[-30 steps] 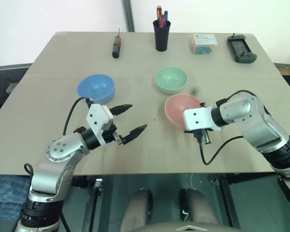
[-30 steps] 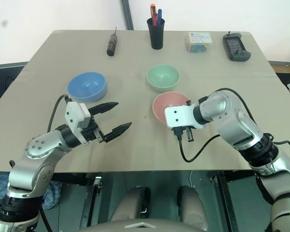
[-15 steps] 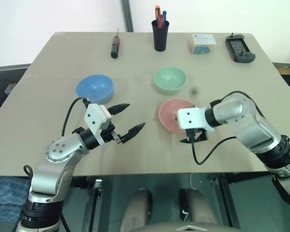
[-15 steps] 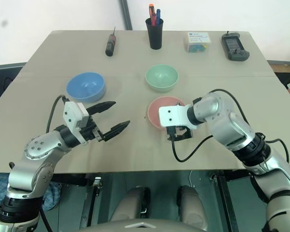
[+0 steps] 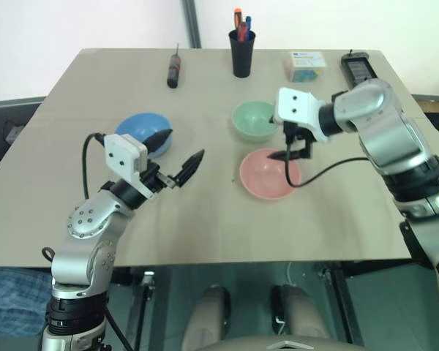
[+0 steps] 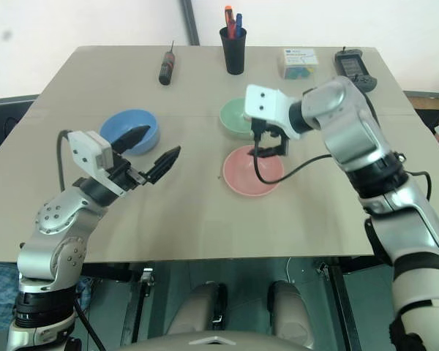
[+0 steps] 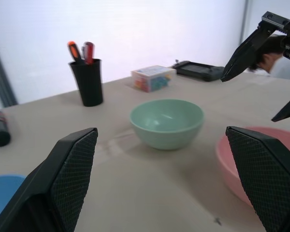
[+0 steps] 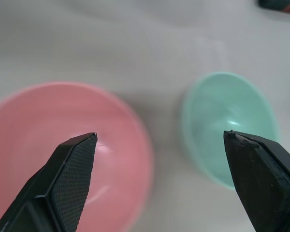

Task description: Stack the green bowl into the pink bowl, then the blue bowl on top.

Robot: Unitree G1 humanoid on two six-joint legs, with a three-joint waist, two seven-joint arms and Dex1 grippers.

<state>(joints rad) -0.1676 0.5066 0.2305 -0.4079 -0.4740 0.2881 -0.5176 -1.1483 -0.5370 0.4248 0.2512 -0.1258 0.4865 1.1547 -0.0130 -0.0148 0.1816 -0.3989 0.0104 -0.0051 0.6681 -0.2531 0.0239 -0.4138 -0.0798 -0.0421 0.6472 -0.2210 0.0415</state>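
**Hidden and cut-off parts**

The left gripper (image 5: 177,156) is covering the near right part of the blue bowl (image 5: 137,129). In the left wrist view, the pink bowl (image 7: 244,162) is running behind a finger (image 7: 268,174) and off the frame's edge. The label on the small box (image 5: 306,64) is reading too small to make out.

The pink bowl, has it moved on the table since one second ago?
Yes. The pink bowl slid toward the robot's left, so it now sits more directly below the green bowl.
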